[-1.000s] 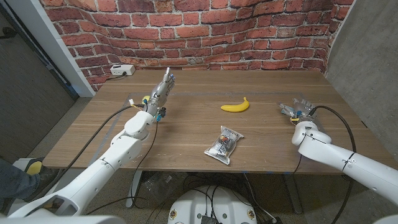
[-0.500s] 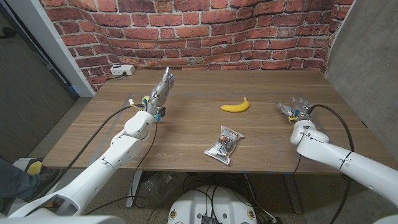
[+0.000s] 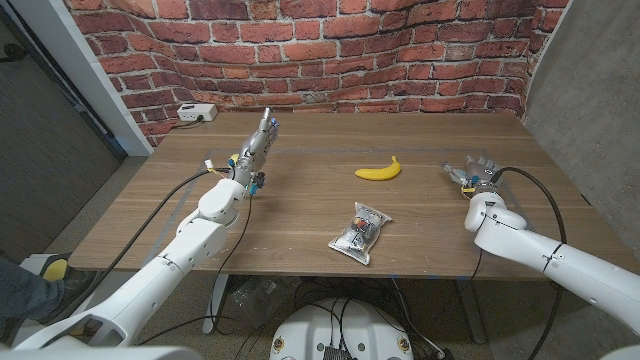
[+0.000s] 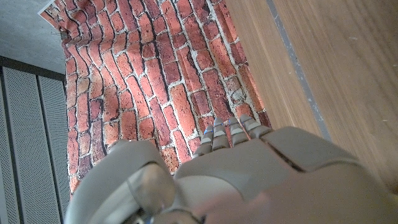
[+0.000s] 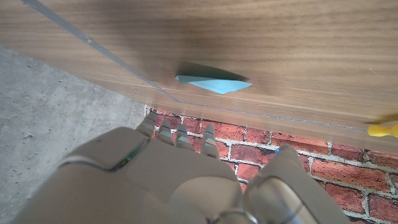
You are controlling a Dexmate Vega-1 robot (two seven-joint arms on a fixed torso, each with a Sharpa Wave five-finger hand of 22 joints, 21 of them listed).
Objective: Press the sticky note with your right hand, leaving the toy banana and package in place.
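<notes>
At the far left of the wooden table [image 3: 300, 215], a white power strip [image 3: 196, 113] lies by the brick wall [image 3: 330, 50]. Just right of it, the left hand [image 3: 262, 137] stands over the tabletop with its fingers straight and close together, pointing toward the wall and holding nothing; the left wrist view shows its fingertips [image 4: 227, 132] lined up against the brickwork.

Toward the middle, the toy banana [image 3: 378, 171] lies on its side on the bare wood, apart from both hands. Nearer the front edge, just below it in the head view, the package [image 3: 360, 232] lies flat, a clear pouch with dark printed contents, well apart from the banana.

To the right, the right hand [image 3: 472, 172] hovers near the table's right side, fingers spread and extended, gripping nothing. The right wrist view shows the sticky note [image 5: 213, 83], pale blue and slightly curled, lying on the wood beneath the hand, with a gap between them. In the head view the note is hidden by the hand, so its place relative to the banana is hard to tell there; a yellow tip of the banana [image 5: 384, 129] shows at the wrist picture's edge.
</notes>
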